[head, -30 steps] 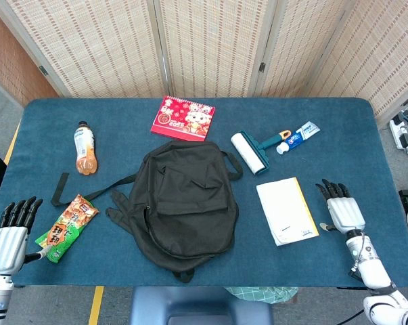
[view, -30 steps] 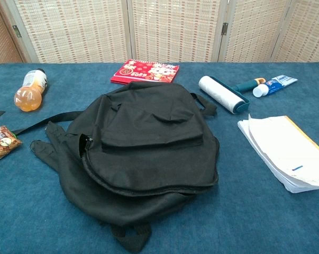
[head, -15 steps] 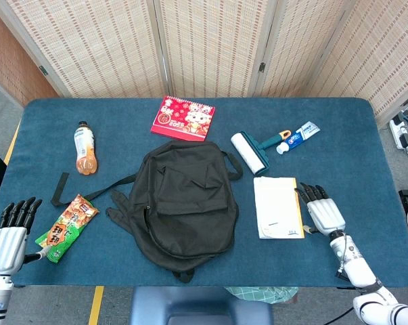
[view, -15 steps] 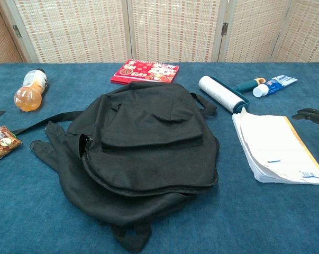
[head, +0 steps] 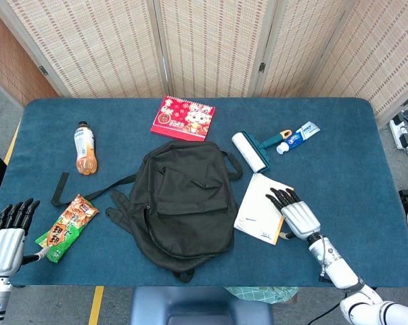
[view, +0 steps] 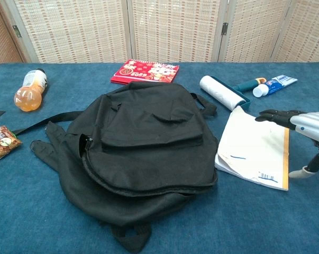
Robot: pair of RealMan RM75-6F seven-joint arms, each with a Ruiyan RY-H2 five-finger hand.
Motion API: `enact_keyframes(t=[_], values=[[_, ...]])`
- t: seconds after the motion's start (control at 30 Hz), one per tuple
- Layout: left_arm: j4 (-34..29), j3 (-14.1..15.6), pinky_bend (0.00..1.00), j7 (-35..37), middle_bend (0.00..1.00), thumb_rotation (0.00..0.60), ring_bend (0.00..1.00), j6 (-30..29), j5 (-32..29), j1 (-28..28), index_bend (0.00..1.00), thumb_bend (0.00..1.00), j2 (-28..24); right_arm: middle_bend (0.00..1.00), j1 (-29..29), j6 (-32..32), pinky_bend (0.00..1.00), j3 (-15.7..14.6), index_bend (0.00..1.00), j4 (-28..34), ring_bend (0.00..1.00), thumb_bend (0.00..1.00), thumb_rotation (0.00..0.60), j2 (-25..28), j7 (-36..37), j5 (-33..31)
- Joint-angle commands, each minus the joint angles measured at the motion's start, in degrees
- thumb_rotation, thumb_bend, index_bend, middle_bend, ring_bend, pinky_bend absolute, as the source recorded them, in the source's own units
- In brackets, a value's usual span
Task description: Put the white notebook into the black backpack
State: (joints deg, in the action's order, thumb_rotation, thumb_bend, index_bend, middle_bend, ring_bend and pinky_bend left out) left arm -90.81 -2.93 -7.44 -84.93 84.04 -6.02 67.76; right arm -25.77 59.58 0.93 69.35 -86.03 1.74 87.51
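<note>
The black backpack (head: pixel 183 203) (view: pixel 143 143) lies flat in the middle of the blue table, its straps trailing to the left. The white notebook (head: pixel 261 206) (view: pixel 252 148) lies turned at an angle with its left edge against the backpack's right side. My right hand (head: pixel 295 213) (view: pixel 302 124) is at the notebook's right edge, fingers stretched out over its corner and thumb hanging down beside it; it grips nothing. Fingers apart and empty, my left hand (head: pixel 6 237) waits at the near left table edge, seen only in the head view.
A lint roller (head: pixel 251 150) and a toothpaste tube (head: pixel 298 135) lie just behind the notebook. A red calendar (head: pixel 183 117) sits at the back. An orange drink bottle (head: pixel 85 147) and a snack bag (head: pixel 67 227) lie left of the backpack.
My right hand has moved left, sliding the notebook leftward and turning it until it reached the backpack's side. The left hand has stayed put.
</note>
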Motion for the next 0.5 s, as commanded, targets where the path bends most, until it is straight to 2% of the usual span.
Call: enact_keyframes(t=[0.03, 0.13, 0.27, 0.43, 0.5], values=[[0.02, -0.03, 0.07, 0.21, 0.10, 0.600, 0.09, -0.11, 0.08, 0.05, 0.09, 0.07, -0.06, 0.00, 0.47, 2.57, 0.00, -0.46, 0.00, 1.29, 0.00, 0.07, 0.600, 2.32, -0.66, 1.43], [-0.05, -0.05, 0.07, 0.20, 0.10, 0.600, 0.09, 0.02, 0.23, -0.10, 0.09, 0.07, 0.02, 0.04, 1.09, 6.05, 0.00, -0.69, 0.01, 0.65, 0.00, 0.16, 0.600, 3.46, -0.57, 3.34], [-0.41, -0.02, 0.07, 0.05, 0.10, 0.600, 0.09, 0.05, 0.78, -0.35, 0.09, 0.07, 0.12, 0.13, 1.37, 9.21, 0.05, -1.77, 0.12, -3.16, 0.06, 0.34, 0.600, 3.02, 0.50, 6.30], [-1.02, 0.03, 0.07, -0.02, 0.10, 0.600, 0.09, -0.02, 1.04, -0.37, 0.09, 0.07, -0.11, 0.18, 1.51, 10.86, 0.09, -3.27, 0.19, -8.25, 0.09, 0.44, 0.600, 0.82, 0.96, 8.63], [-1.21, 0.03, 0.07, -0.13, 0.10, 0.600, 0.09, 0.01, 0.96, -0.36, 0.09, 0.07, -0.18, 0.18, 1.52, 11.06, 0.09, -3.64, 0.19, -9.85, 0.10, 0.45, 0.600, -0.17, 1.56, 9.01]])
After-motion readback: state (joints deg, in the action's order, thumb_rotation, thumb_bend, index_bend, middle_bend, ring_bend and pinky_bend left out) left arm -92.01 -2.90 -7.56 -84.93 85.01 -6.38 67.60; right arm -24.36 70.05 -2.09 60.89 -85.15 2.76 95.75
